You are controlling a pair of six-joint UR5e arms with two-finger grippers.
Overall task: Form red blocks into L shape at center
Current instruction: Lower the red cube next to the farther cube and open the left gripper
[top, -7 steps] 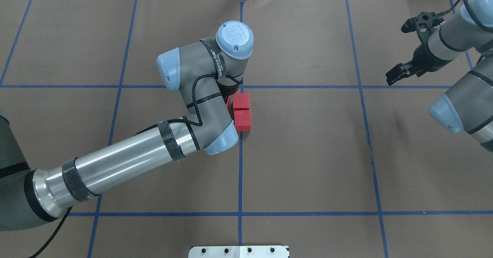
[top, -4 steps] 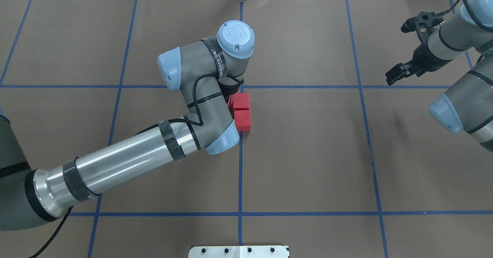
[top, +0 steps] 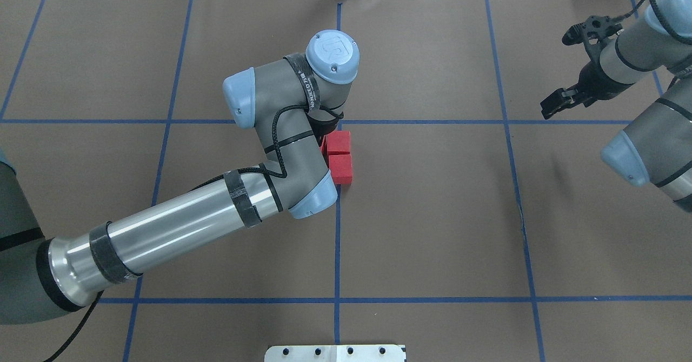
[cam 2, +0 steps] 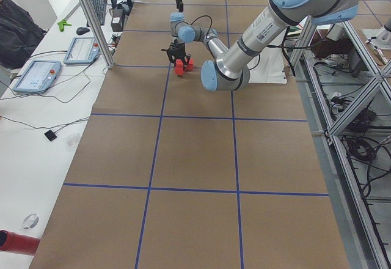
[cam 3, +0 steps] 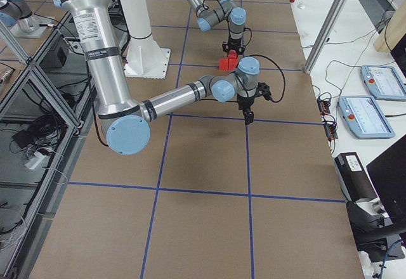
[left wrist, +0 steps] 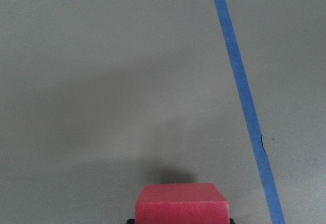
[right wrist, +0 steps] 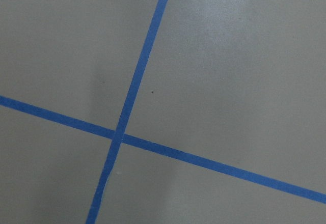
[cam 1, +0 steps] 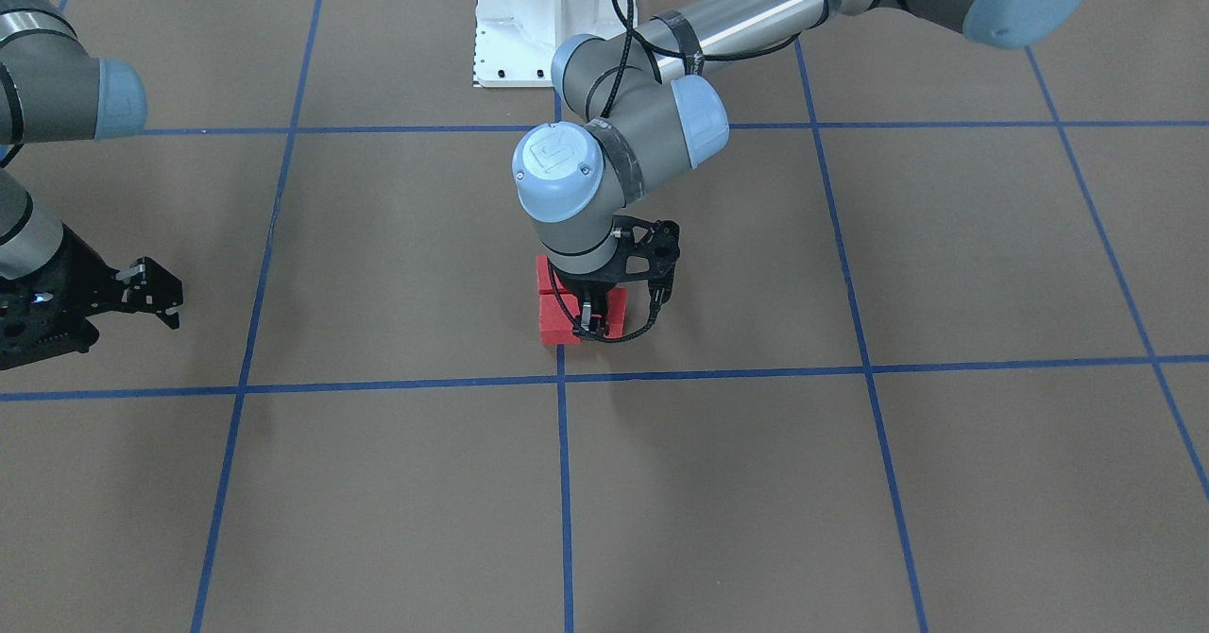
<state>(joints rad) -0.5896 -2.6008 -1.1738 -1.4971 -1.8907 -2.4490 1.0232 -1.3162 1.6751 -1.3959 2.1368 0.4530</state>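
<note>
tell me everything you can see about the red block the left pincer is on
The third red block is a small matte cube, plain-faced, sitting between the fingers of the left pincer. It stands beside the other two red blocks, at the end of their row farther from the robot base, forming an L just short of the center crossing. In the left wrist view only its top face and one side face show. Whether it rests on the brown paper cannot be told.

Bright, even overhead light; soft diffuse shadows on the brown paper (top: 432, 216); wrist views slightly blurred.
</note>
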